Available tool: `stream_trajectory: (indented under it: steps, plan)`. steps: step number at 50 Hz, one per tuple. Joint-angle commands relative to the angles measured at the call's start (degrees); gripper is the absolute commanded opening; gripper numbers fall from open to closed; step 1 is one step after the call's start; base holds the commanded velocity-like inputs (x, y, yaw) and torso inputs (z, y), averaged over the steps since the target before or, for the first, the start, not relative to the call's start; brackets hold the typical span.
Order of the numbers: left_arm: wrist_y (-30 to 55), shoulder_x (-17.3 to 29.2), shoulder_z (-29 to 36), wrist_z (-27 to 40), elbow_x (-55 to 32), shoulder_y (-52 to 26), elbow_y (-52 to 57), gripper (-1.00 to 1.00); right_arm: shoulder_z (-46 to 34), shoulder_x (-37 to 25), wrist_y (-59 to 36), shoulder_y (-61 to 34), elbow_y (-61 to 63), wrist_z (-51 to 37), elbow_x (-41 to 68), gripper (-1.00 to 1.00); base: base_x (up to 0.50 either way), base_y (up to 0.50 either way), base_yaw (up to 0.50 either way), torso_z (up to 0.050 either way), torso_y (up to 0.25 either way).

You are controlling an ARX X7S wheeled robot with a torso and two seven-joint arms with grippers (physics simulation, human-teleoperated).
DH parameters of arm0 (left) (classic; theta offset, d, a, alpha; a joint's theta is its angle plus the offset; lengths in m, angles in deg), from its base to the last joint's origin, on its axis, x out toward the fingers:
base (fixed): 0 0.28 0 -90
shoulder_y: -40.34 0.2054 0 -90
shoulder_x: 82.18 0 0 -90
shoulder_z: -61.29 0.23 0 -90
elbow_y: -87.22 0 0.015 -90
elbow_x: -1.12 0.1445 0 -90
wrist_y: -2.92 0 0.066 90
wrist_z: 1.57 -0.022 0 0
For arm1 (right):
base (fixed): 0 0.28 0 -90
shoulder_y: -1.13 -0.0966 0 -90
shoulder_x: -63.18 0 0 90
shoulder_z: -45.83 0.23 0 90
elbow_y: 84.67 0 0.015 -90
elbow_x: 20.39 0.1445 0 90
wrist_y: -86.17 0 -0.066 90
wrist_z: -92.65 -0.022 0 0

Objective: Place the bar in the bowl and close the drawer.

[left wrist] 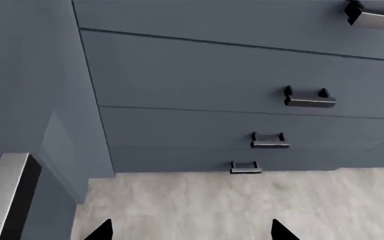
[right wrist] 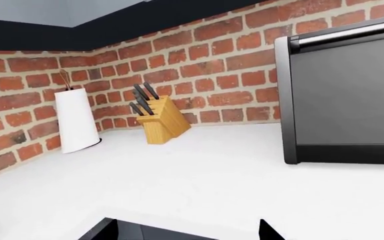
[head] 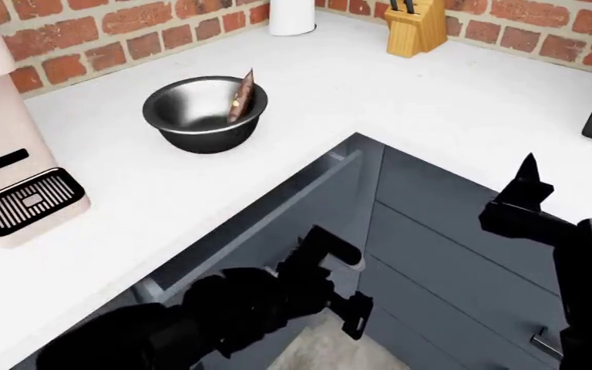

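Flat, even simulator light fills all three views, with no blur and no visible edge distortion. The white counter (head: 450, 100) renders bright, nearly blown out. The bowl (head: 206, 113) casts no visible shadow and shows dull reflections inside. The blue-grey cabinet fronts (left wrist: 245, 75) look dim and matte.

Red brick wall (right wrist: 199, 55) seen behind white L-shaped countertop (head: 461, 100). Slate-blue cabinet fronts (left wrist: 245, 75) fitted with black bar handles (left wrist: 309, 98). Pale speckled floor (left wrist: 245, 205) seen below. Even, soft lighting throughout.
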Motion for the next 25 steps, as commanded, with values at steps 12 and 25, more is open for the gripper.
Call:
stream_trajectory:
  steps: [12,25]
  plan:
    - [-2.0,-2.39,-2.97,-1.64,1.01,1.7,-12.38,1.0,1.32,-0.07,2.59,3.22,1.64,1.2,-2.31,1.0,0.0,0.0,0.0,0.0,0.0]
    - [-4.17,-2.39,-3.09,0.39,-4.03,1.42,-19.73,1.0,1.41,0.48,2.86,3.68,1.46,1.47,-2.62,1.0,0.0,0.0,0.0,0.0,0.0]
